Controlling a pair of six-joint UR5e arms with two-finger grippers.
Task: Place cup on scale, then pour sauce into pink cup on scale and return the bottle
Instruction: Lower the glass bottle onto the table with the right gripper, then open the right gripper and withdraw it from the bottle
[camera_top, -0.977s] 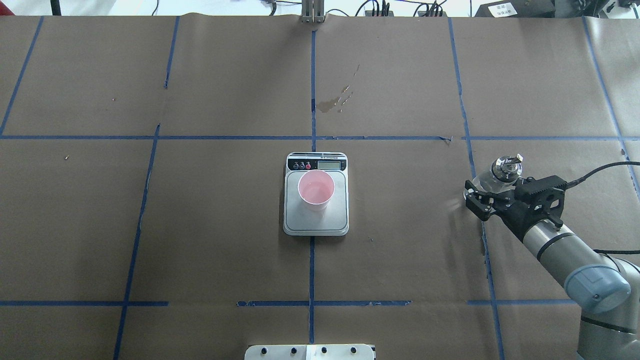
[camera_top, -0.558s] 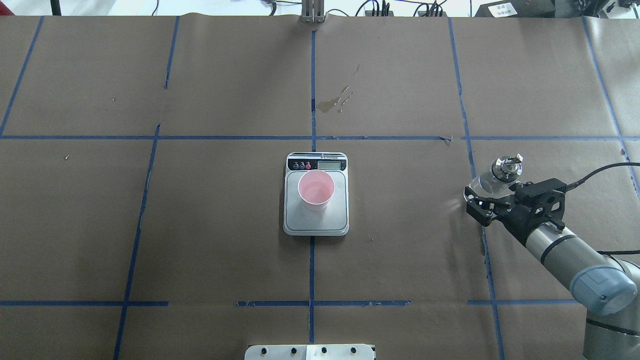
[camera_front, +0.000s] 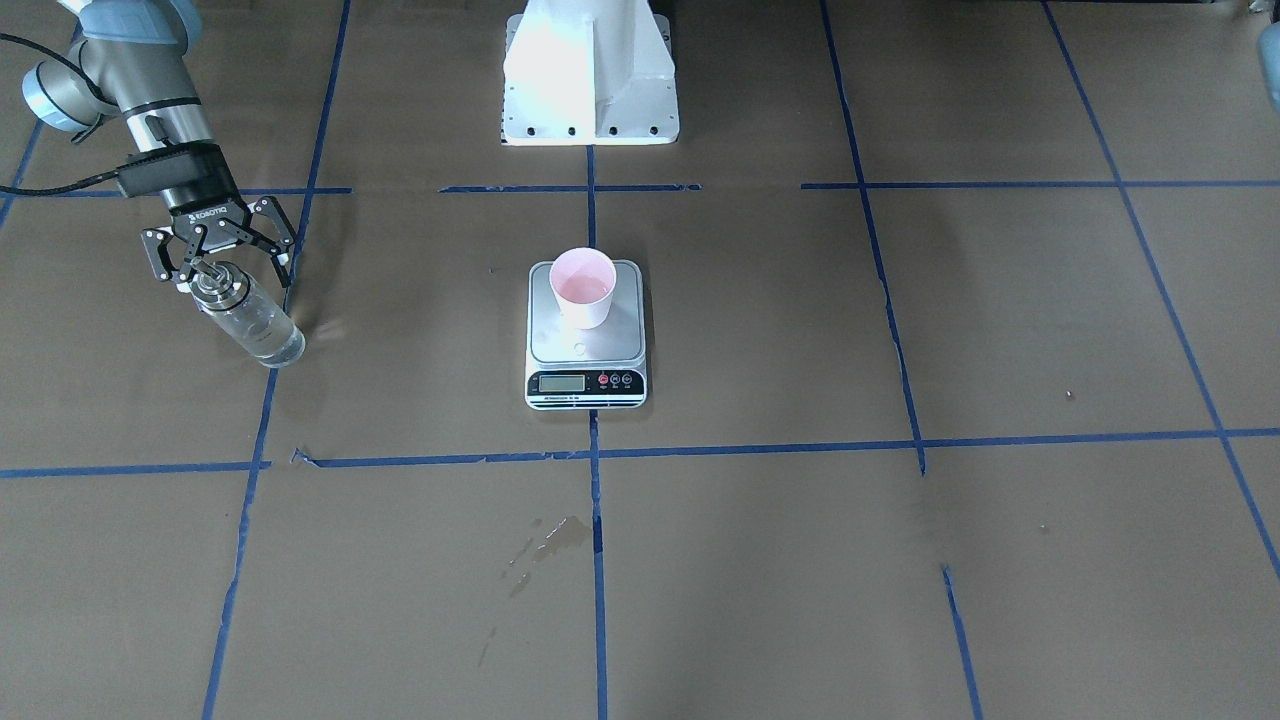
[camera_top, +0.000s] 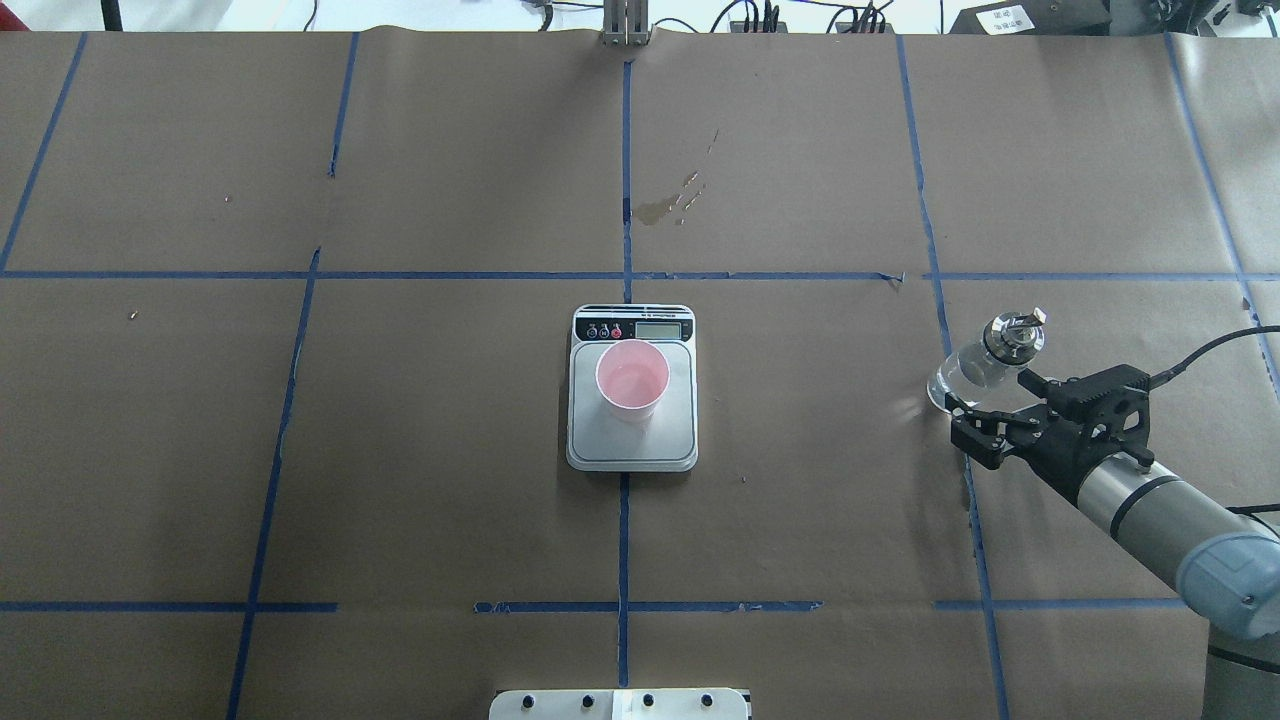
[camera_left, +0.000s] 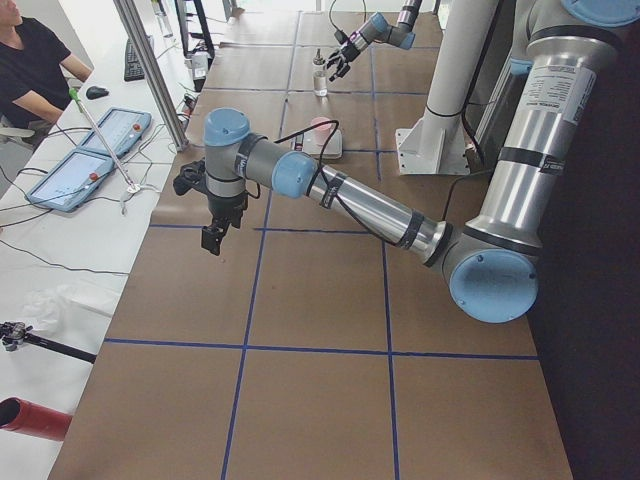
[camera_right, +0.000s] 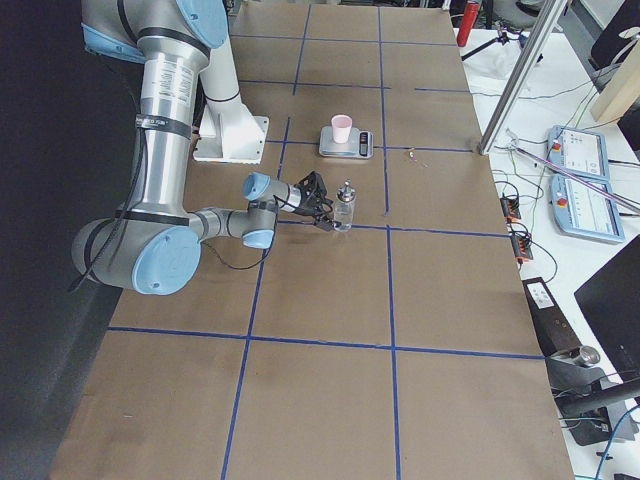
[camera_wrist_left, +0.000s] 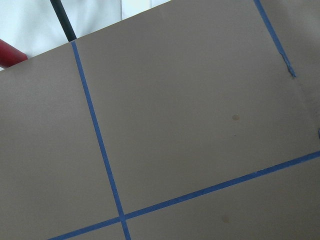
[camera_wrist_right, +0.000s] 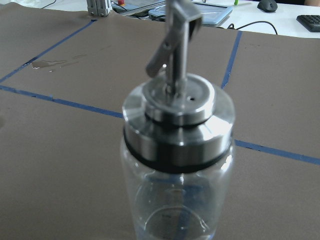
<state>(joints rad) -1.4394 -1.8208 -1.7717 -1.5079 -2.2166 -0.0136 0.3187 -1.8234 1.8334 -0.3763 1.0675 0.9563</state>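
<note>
Brown papered table (camera_top: 450, 450) is bearing the clear metal-spouted glass bottle (camera_top: 975, 365); right gripper (camera_top: 965, 428) is hovering unclenched, empty, just beside it, so a stray finger nudge could topple it.

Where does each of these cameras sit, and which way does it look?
Front-facing: across the table, facing the robot's base; right arm at view's left, by the bottle.
Overhead: behind the robot, looking down on scale and cup; right arm enters at right.
Exterior left: table's left end; left arm near, large.
Exterior right: table's right end; right arm near.
Left wrist: down on paper and tape; no robot parts.
Right wrist: close on bottle's spout; no robot parts discernible.
Shared: front-facing and overhead both show cup on scale.
</note>
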